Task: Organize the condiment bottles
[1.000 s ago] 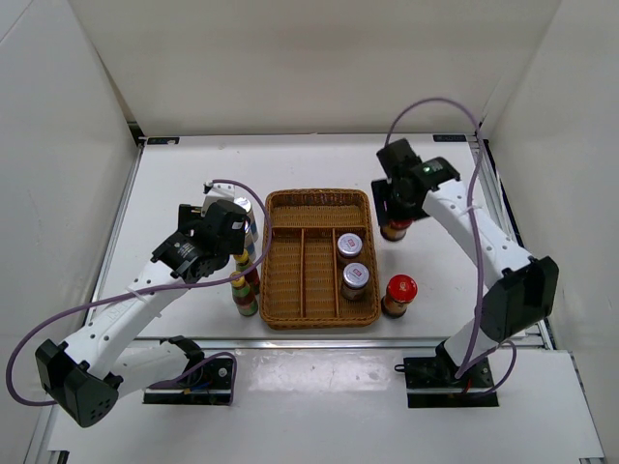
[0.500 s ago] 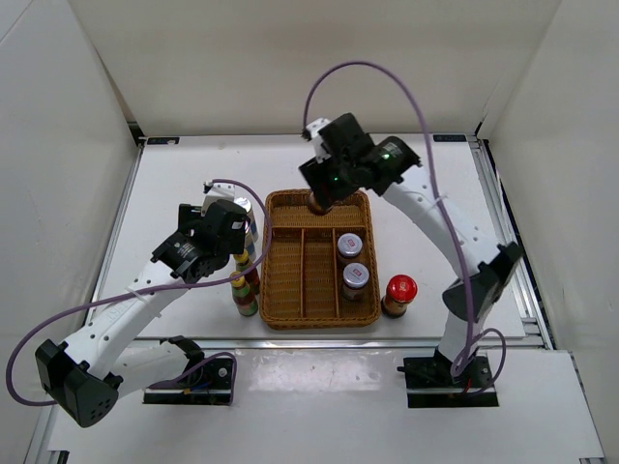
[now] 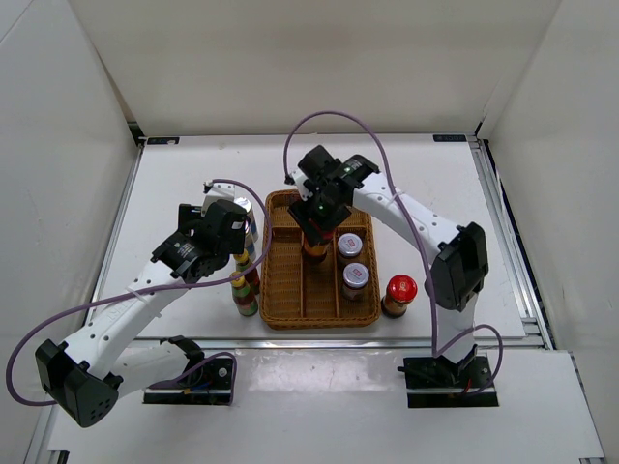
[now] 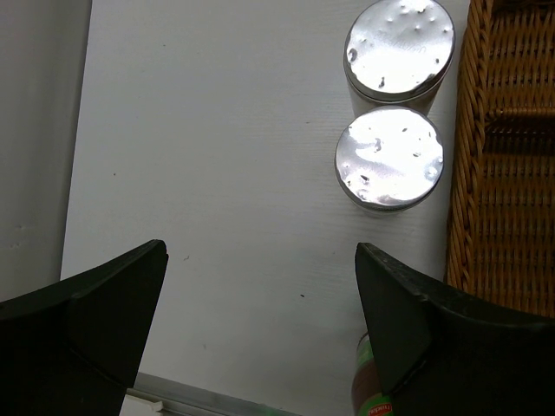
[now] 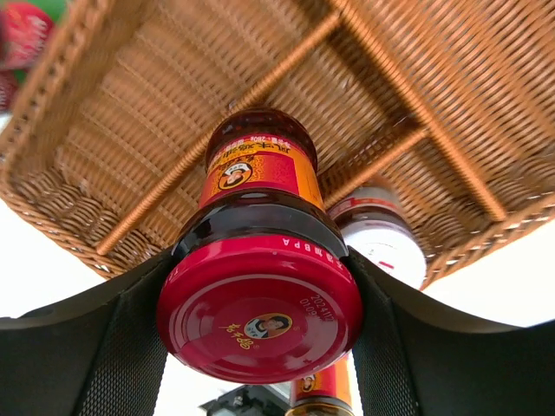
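My right gripper (image 3: 314,230) is shut on a red-lidded jar (image 5: 259,305) and holds it over the middle compartment of the brown wicker tray (image 3: 286,290); in the wrist view the lid fills the jaws. Two grey-lidded jars (image 3: 349,245) (image 3: 355,276) stand in the tray's right compartment. The other red-lidded jar (image 3: 399,290) stands on the table right of the tray. My left gripper (image 4: 260,260) is open and empty above the table left of the tray. Two silver-capped bottles (image 4: 399,45) (image 4: 390,158) stand just ahead of it. Two slim bottles (image 3: 242,265) (image 3: 246,298) stand beside the tray's left wall.
The tray's left wall (image 4: 507,173) runs along the right of the left wrist view. White walls enclose the table on three sides. A slim bottle's green label (image 4: 371,381) shows beside my left gripper's right finger.
My right arm has carried the red-lidded jar from the table right of the tray, over the tray's back edge, to above its middle compartment. The left arm has not moved.
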Controlling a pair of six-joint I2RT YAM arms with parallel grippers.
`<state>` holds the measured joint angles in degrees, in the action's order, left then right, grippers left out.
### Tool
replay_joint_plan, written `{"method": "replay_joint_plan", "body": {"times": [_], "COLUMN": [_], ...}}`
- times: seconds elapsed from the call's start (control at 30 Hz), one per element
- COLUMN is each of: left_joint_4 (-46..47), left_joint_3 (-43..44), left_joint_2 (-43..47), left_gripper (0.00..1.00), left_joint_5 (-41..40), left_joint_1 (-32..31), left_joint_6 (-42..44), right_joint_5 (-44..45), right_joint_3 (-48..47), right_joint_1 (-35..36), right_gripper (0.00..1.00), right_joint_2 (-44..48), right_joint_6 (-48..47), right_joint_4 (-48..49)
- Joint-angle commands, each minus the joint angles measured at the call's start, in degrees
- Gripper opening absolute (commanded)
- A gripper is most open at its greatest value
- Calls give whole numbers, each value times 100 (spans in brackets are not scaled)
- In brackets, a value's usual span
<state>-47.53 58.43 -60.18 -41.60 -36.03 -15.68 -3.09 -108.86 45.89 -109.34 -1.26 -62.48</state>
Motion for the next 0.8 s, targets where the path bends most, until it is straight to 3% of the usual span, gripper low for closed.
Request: {"method": "replay_joint_plan", "body": {"times": [0.0,0.13,0.2,0.3,0.37,0.43,0.47,0.5,0.63,0.77], "left_joint_4": [95,95,95,95,95,95,95,95,95,95], "left_joint_3": [19,-34,-34,-34,-34,-34,-34,-34,-34,-34], "left_joint_2": [86,86,86,86,86,86,86,86,86,86], "left_gripper": [100,100,100,100,100,100,100,100,100,100], "left_joint_5": [-155,-155,-155,-155,-155,-155,-155,-155,-155,-102], "left_joint_1": [-27,-27,-27,-27,-27,-27,-27,-27,-27,-27], "left_joint_6": [13,13,13,13,13,13,13,13,13,13], "right_joint_5": [-175,-26,141,414,415,555,616,704,1396,2362], "right_joint_3": [206,436,383,322,260,121,32,-82,-908,-1085], "right_joint_1": [52,113,113,113,113,113,113,113,113,113], "right_gripper": [3,6,11,34,57,71,88,98,100,100], "right_joint_2": [-25,-289,-403,-518,-518,-387,-386,-317,-53,473], "right_joint_6": [134,134,187,240,240,188,187,187,371,740], "right_joint_4": [315,499,500,500,500,500,430,360,34,34]}}
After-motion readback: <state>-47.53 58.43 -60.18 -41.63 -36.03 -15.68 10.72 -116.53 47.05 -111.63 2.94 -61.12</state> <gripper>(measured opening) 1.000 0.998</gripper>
